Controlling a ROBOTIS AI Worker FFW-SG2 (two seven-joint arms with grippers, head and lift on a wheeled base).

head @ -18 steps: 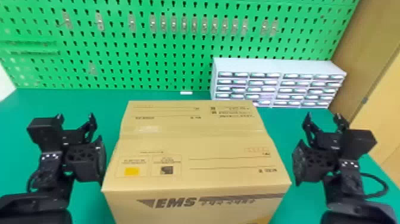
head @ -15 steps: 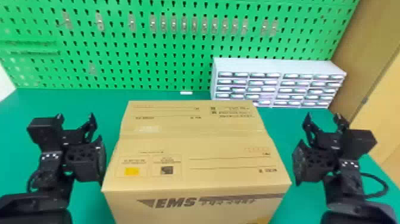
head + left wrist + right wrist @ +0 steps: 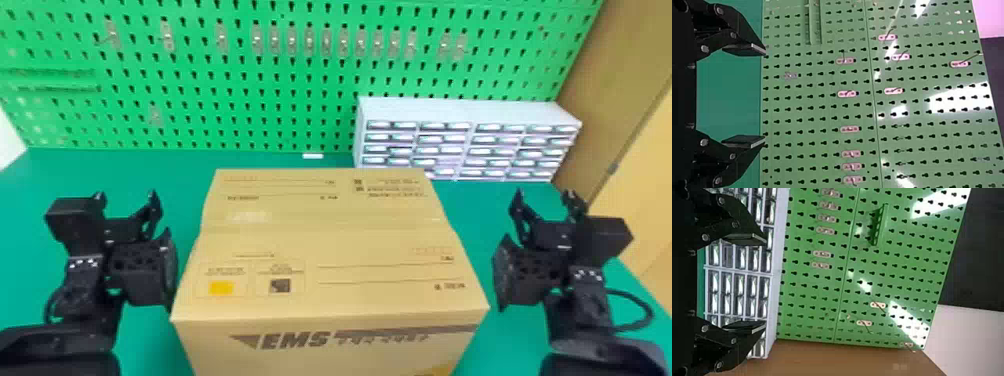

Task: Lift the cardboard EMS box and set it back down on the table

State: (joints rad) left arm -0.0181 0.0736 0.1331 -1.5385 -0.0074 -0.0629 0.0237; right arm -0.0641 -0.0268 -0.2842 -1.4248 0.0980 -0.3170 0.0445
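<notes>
The left hand (image 3: 126, 196) has its 2 fingers spread wide with nothing between them, beside the left side of the cardboard EMS box (image 3: 325, 245). The right hand (image 3: 545, 195) matches it beside the box's right side, its 2 fingers also apart and empty. So the box lies between the 2 hands, its printed top level and facing up; a narrow gap shows on the right, while on the left I cannot tell whether anything touches. The box rests on the green bench (image 3: 47, 175). Beyond the box, a small white bar (image 3: 313, 156) lies near the bench's back edge. To its right stands a white multi-drawer cabinet (image 3: 465, 110), and behind rises a green pegboard (image 3: 280, 95) with small hook plates (image 3: 309, 40).
</notes>
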